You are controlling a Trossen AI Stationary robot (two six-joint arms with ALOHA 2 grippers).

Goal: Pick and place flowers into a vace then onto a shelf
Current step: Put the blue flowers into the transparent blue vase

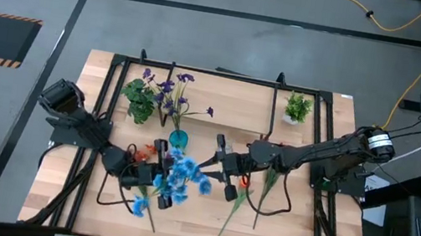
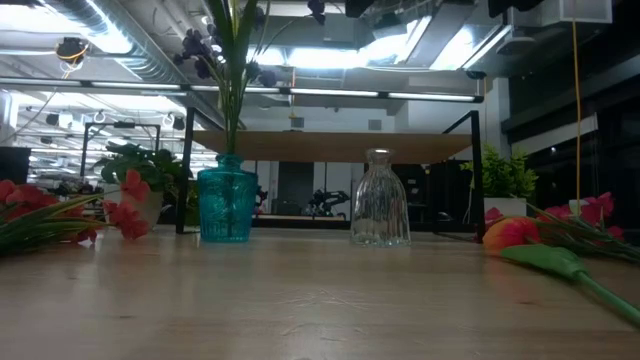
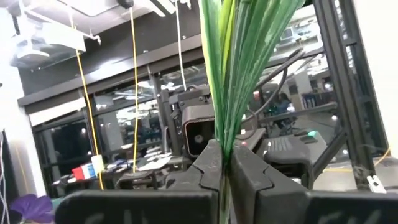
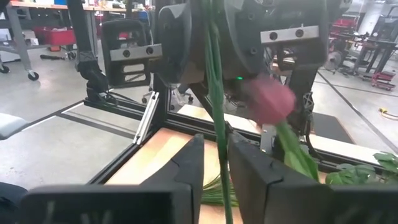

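Observation:
A spray of blue flowers (image 1: 182,174) stands upright in the air over the table's middle, between my two grippers. My left gripper (image 1: 160,179) comes from the table's left and is shut on the spray's green stems (image 3: 225,93). My right gripper (image 1: 217,170) faces it from the right. It is open, with its fingers (image 4: 186,168) on either side of one thin stem (image 4: 215,93) and a gap showing. A teal vase (image 2: 227,203) holds purple flowers (image 1: 169,88). A clear glass vase (image 2: 380,200) stands beside it. The shelf (image 2: 340,146) stands behind both vases. My left gripper pinches the bundle of green stems and leaves (image 3: 224,140) between its two fingers (image 3: 205,171). The fingers come nearly level from the table's left and lie across the stems. The spray stands upright in the hold, blooms on top, lifted clear of the table.
Red flowers (image 1: 143,151) lie on the table by my left arm. An orange bud on a long green stem (image 1: 235,202) and another stem (image 1: 267,186) lie under my right arm. Two leafy potted plants (image 1: 139,100) (image 1: 298,108) stand near the far edge. A black frame (image 1: 225,76) rims the table.

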